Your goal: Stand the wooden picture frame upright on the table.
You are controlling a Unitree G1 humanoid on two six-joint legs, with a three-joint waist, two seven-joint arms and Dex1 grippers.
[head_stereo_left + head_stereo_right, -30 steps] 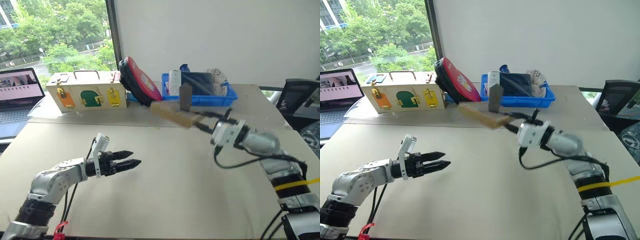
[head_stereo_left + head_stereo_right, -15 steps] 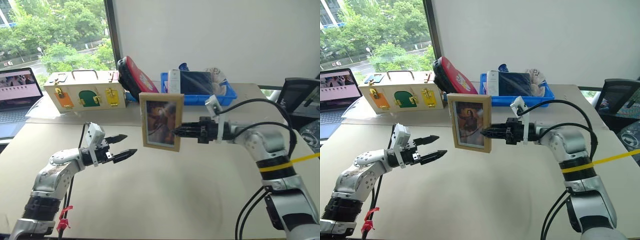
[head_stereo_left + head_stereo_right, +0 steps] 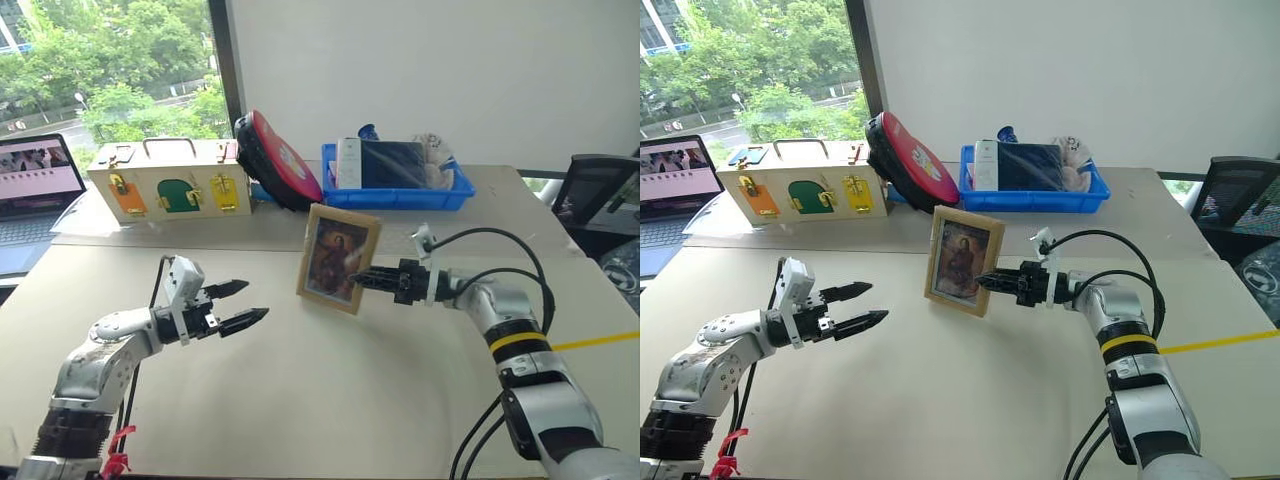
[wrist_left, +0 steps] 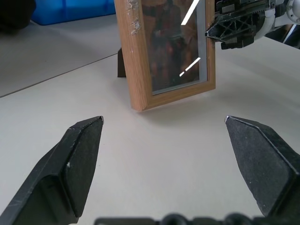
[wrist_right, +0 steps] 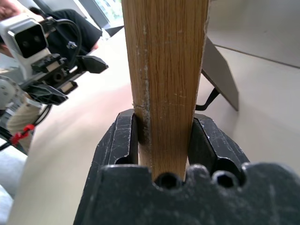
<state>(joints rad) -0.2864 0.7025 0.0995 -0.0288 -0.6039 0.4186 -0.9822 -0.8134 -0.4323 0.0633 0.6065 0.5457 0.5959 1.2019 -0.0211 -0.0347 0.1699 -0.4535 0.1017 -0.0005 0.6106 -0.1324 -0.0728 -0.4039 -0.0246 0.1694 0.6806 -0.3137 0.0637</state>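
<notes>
I see the wooden picture frame [image 3: 338, 258] standing near the middle of the bench [image 3: 330, 400], with the portrait side turned to me and a little tilted. In the left wrist view its lower edge looks to touch the bench top, and the stand flap [image 5: 220, 75] is opened out behind it. My right gripper [image 3: 362, 279] reaches in from the right side and holds the frame by its right edge; in the right wrist view the two fingers [image 5: 123, 140] press on both faces of the wood. My left gripper [image 3: 240, 306] hovers at the left, apart from the frame, with the fingers spread wide and nothing between them. At the far side of the bench I see a cream latch box [image 3: 168, 180], a red and black round case [image 3: 276, 160] leaning beside it, and a blue tray [image 3: 400, 190] with some items. A laptop [image 3: 35, 190] is at the far left.
</notes>
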